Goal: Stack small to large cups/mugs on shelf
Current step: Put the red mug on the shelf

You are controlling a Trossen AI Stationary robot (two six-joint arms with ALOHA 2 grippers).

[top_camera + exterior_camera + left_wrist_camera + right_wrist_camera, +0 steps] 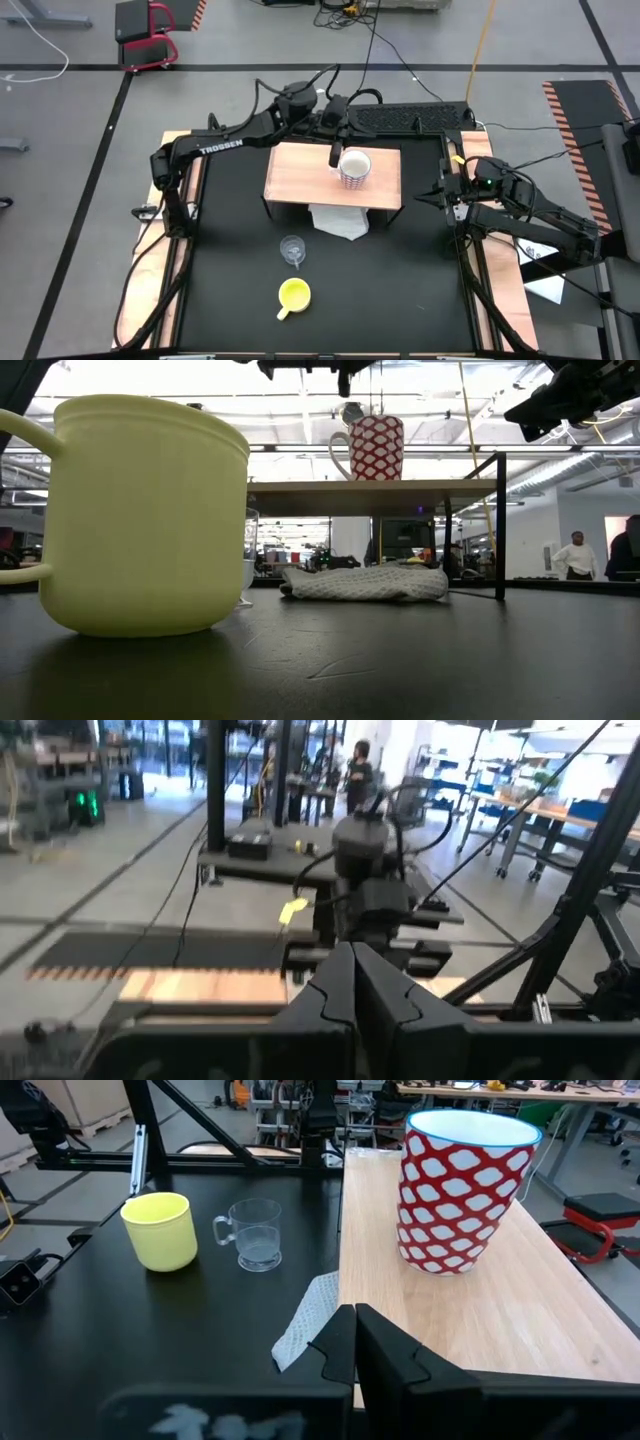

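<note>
A white mug with a red lattice pattern (354,168) (458,1190) stands upright by its base on the light-wood shelf (300,175) (300,486). The yellow mug (293,294) (140,510) and the clear glass cup (292,249) (253,1232) stand on the black table, nearer its near edge. My left gripper (336,152) (352,982) is shut and hovers over the shelf just left of the patterned mug; in the low view it sits above the mug, apart from it. My right gripper (428,197) (355,1342) is shut and waits by the shelf's right end.
A white cloth (338,222) (365,582) lies on the table under the shelf's near edge, sticking out toward the glass cup. The shelf's black legs (499,525) stand at its corners. Light wooden strips (150,290) run along the table's sides. People stand in the room beyond.
</note>
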